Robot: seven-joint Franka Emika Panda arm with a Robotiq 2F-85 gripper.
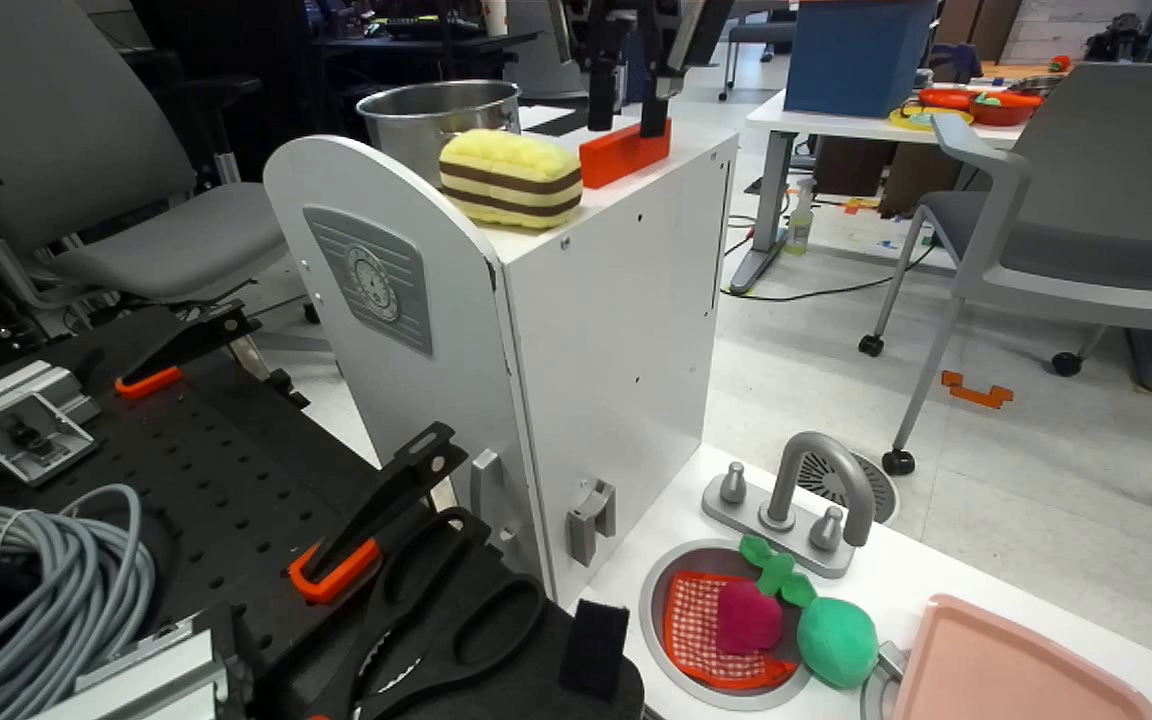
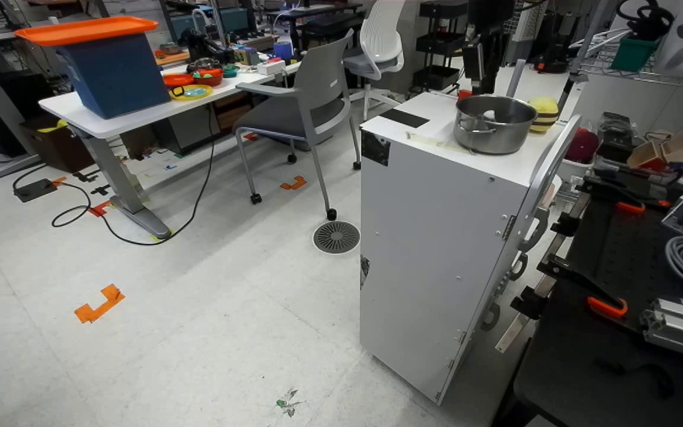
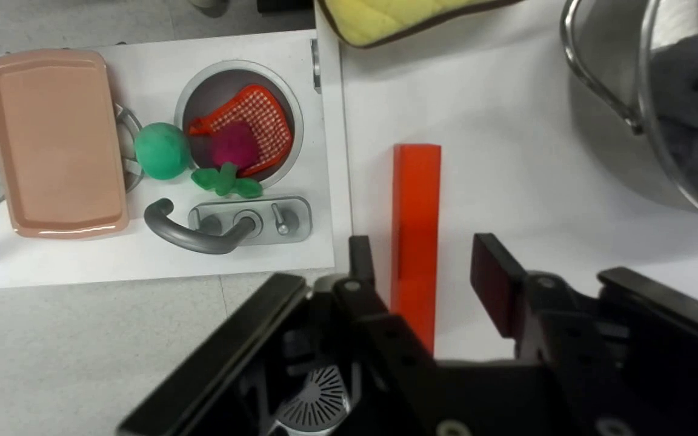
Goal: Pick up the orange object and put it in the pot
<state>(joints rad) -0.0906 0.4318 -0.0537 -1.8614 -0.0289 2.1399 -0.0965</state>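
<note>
Orange block (image 3: 417,218) is seen on top of the cabinet (image 1: 616,310), set lengthwise near the edge facing the sink (image 1: 650,620). The gripper (image 1: 628,125) is held at the block with its fingers (image 3: 497,284) spread, one on either side of it; on the side toward the pot (image 1: 416,135), a clear gap is shown. The pot is placed apart from the block, with something white (image 2: 489,114) seen inside. A yellow plush (image 1: 511,180) is also set there. In the sink, a red cloth (image 1: 693,600) and a magenta toy (image 1: 748,617) are contained.
</note>
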